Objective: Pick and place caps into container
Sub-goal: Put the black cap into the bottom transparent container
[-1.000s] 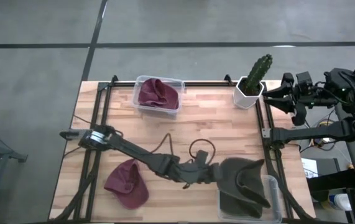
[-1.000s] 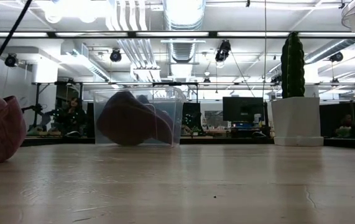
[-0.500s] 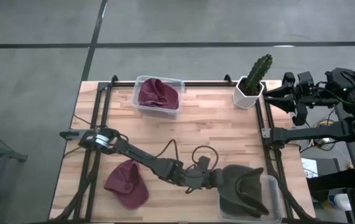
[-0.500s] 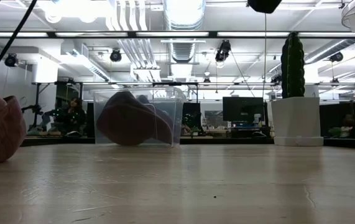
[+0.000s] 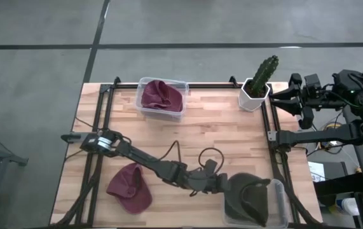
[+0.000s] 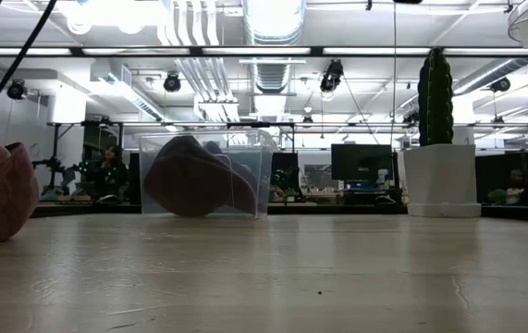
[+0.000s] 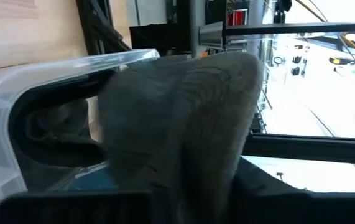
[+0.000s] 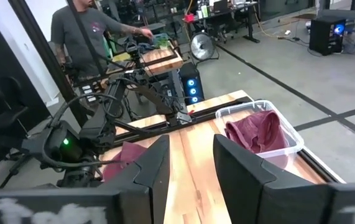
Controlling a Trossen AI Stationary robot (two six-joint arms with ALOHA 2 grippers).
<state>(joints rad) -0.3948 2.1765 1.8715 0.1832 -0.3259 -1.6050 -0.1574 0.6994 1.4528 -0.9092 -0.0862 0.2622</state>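
In the high view my left arm reaches across the table to the clear container (image 5: 280,202) at the near right corner. Its gripper (image 5: 224,185) is at the container's left rim, on a dark olive cap (image 5: 247,201) that hangs above the container. In the left wrist view the olive cap (image 7: 183,124) fills the picture over the container's rim (image 7: 40,74). A maroon cap (image 5: 129,187) sits crown up near the table's near left. My right gripper (image 8: 189,165) waits open beyond the table's right edge. My left gripper is on the olive cap's left edge (image 5: 232,186), coming nearly level from the table's left. The cap itself hides the fingers, so the kind of hold does not show. The cap's body hangs above the container.
A second clear container (image 5: 163,95) holding a maroon cap stands at the far edge. A green cactus in a white pot (image 5: 259,81) stands at the far right corner. Bare wood lies in the table's middle. A person shows in the room beyond (image 8: 84,31).
My left gripper has moved toward the table's near edge and downward. The olive cap, which hung partly over the container's far left rim with its brim spread, has come lower above the container and hangs more bunched.
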